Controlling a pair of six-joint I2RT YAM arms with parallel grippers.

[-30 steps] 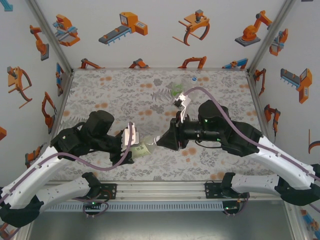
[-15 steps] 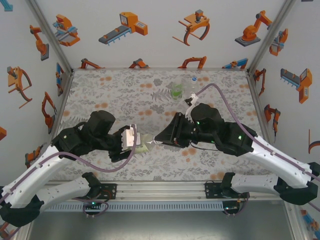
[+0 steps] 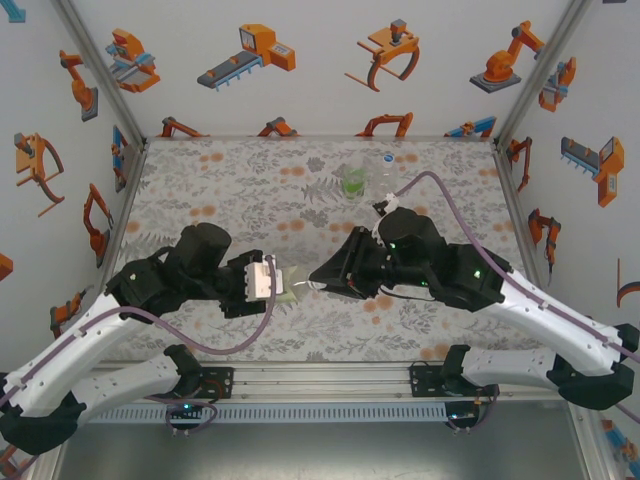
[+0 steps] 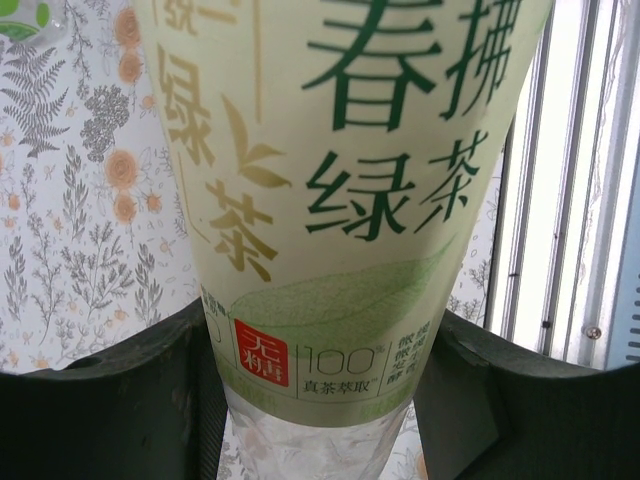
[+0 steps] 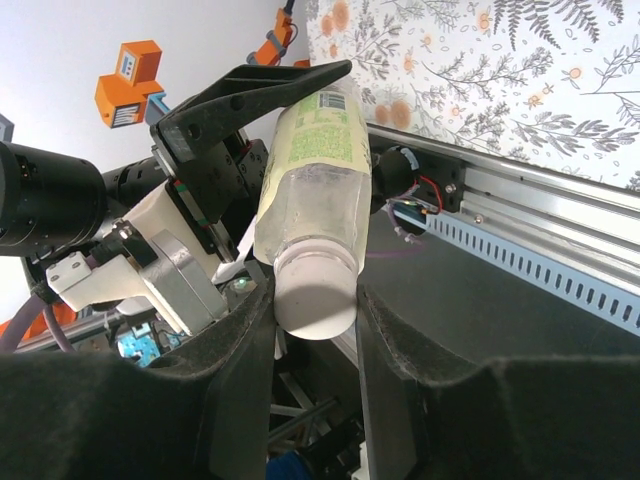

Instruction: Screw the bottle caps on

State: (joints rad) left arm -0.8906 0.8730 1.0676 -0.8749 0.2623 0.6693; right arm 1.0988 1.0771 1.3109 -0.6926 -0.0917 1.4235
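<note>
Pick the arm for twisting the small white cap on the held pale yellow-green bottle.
Right. The right tool sits around the white plastic screw cap at the neck; the left tool clamps the pale yellow-green plastic bottle by its body, likely steadying it.

**A:** Left arm (image 3: 70,365): white shell links, black joint housings. A purple cable (image 3: 232,349) loops off the wrist.

**B:** Right arm (image 3: 560,325) is the same, white links and black joints. Its purple cable (image 3: 432,175) arcs over the top, and a small green light (image 3: 394,243) shows on the black housing.

**A:** Left gripper (image 3: 288,291): white rectangular block behind black fingers (image 4: 100,400), matte with rounded edges.

**B:** Right gripper (image 3: 318,285): black and tapering. Its fingers (image 5: 240,360) are thick, dull black and soft-edged.

**A:** Both bases (image 3: 195,375) are black, each with reddish wires beneath.
</note>
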